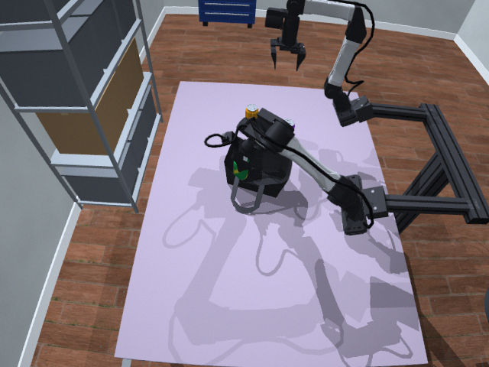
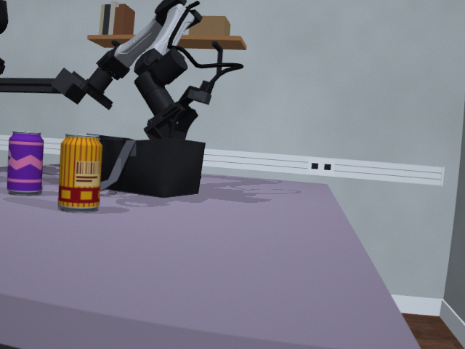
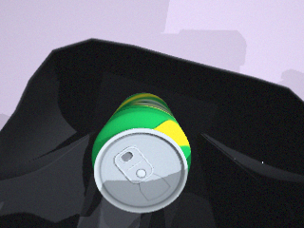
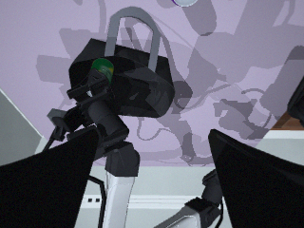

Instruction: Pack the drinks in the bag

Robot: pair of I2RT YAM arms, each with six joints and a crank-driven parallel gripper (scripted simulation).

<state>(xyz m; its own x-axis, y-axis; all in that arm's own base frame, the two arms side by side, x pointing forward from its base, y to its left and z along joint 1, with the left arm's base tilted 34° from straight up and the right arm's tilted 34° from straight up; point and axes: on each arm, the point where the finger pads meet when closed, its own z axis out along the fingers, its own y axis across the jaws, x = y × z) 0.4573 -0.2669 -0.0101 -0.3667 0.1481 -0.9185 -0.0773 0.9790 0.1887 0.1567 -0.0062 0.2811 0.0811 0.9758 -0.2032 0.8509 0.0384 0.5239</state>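
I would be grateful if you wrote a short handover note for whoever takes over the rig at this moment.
Left gripper: open, around the green can in the canvas bag.
Right gripper: open and empty, away from the bag.
Done: green can inside the bag; whether it touches the floor is hidden. Walls are up.
Left: the purple can and orange can stand upright on the table, outside the bag.

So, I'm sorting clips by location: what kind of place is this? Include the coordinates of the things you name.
Likely a workshop or lab: a blue drawer cabinet (image 1: 227, 11), a metal shelf rack (image 1: 77, 71) and robot arms mounted beside a table (image 1: 237, 339) (image 2: 244, 270).
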